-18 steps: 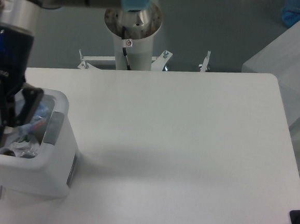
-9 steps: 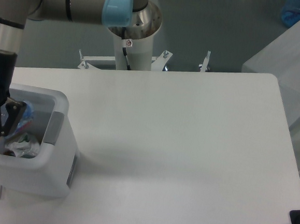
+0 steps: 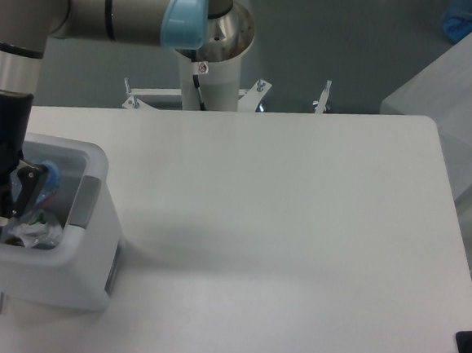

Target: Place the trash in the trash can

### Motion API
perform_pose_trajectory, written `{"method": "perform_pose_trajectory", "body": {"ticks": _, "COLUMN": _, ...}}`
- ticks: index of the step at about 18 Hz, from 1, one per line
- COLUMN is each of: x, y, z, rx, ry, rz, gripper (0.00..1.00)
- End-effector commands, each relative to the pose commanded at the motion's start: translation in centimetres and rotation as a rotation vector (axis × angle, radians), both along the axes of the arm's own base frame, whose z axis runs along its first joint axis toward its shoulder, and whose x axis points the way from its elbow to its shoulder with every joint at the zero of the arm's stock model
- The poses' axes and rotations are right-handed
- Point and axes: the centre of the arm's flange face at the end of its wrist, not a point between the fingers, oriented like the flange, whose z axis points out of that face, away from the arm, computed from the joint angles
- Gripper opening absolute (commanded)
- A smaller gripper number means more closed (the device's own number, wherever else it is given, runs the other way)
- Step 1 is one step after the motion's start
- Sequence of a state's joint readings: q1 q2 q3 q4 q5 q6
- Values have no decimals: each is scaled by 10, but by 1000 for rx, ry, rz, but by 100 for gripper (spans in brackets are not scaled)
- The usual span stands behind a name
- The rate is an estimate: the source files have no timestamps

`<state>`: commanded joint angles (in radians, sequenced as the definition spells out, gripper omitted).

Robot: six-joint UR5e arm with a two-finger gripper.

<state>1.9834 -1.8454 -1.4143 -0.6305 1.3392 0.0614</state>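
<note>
- At the lower left of the frame stands the trash can [image 3: 92, 239], a white boxy bin with a thick rounded rim and a grey panel on the side that faces right.
- The gripper [image 3: 3, 207] hangs down from the arm at the far left of the frame, with its dark fingers [image 3: 28, 183] reaching into the mouth of the bin.
- The plastic bottle [image 3: 46, 176] shows as a blue cap just right of the fingers and clear body to their left, over the bin's front rim and tilted.
- A crumpled wrapper [image 3: 34, 232] lies lower in the bin, below the fingertips.
- The fingers look slightly apart. Whether they hold the bottle or have let it go cannot be told from this view.
- Judged from this, only the wrapper sits within the bin's walls and the bottle is at the fingers, across the rim, so the coming move turns on getting the bottle fully inside the rim.
</note>
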Motion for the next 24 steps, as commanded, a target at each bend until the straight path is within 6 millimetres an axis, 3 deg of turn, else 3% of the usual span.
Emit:
{"method": "perform_pose_trajectory", "body": {"ticks": 2, "x": -1, "y": -1, "z": -4, "rx": -8, "ry": -1, "rz": 2, "gripper": 74}}
{"method": "perform_pose_trajectory", "body": {"ticks": 5, "x": -1, "y": -1, "z": -11, "rx": -19, "ry": -5, "rz": 1, "gripper": 76}}
{"method": "perform_pose_trajectory", "body": {"ticks": 8, "x": 0, "y": -2, "z": -7, "rx": -13, "ry": -2, "rz": 1, "gripper": 95}}
{"method": "perform_pose_trajectory", "body": {"ticks": 12, "x": -4, "y": -8, "z": 5, "rx": 5, "ry": 5, "rz": 9, "gripper": 99}}
{"method": "perform_pose_trajectory", "body": {"ticks": 15, "x": -35, "y": -28, "z": 23, "rx": 30, "ry": 16, "rz": 66, "gripper": 100}}
{"method": "perform_pose_trajectory", "body": {"ticks": 19, "x": -44, "y": -55, "z": 58, "rx": 48, "ry": 140, "rz": 72, "gripper": 100}}
{"method": "perform_pose_trajectory", "body": {"ticks": 21, "x": -41, "y": -64, "z": 70, "rx": 46, "ry": 223, "rz": 35, "gripper": 100}}
{"method": "perform_pose_trajectory", "body": {"ticks": 24, "x": -36, "y": -78, "z": 73, "rx": 22, "ry": 331, "rz": -50, "gripper": 100}}
